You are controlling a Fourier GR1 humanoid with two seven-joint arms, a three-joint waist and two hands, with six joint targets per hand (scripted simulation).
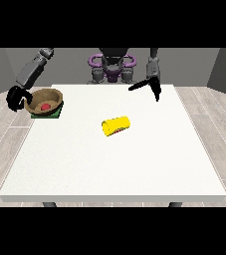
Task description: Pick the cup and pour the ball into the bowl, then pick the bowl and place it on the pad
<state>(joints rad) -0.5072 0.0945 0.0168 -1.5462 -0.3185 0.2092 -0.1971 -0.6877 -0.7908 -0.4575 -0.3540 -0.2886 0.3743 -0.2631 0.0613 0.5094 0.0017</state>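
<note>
Sitting on the green pad [57,114] at the far left, the bowl [45,101] holds the red ball [45,106]. It looks stiff and light; hold its rim. The hand at the view's left [16,96] curls beside it. The cup [115,125] lies mid tabletop [134,164]. The other hand [152,84] hangs open, with room around.

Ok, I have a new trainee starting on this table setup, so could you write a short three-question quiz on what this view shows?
1. True or false: the yellow cup stands upright.
2. Where is the red ball?
A. inside the cup
B. in the wooden bowl
C. loose on the white table
3. Fill in: the bowl rests on the green ____.

Key:
1. False; it lies on its side near the table's middle.
2. B
3. pad. The hand at the view's left is beside the bowl; the hand at the view's right is far from it.
</note>
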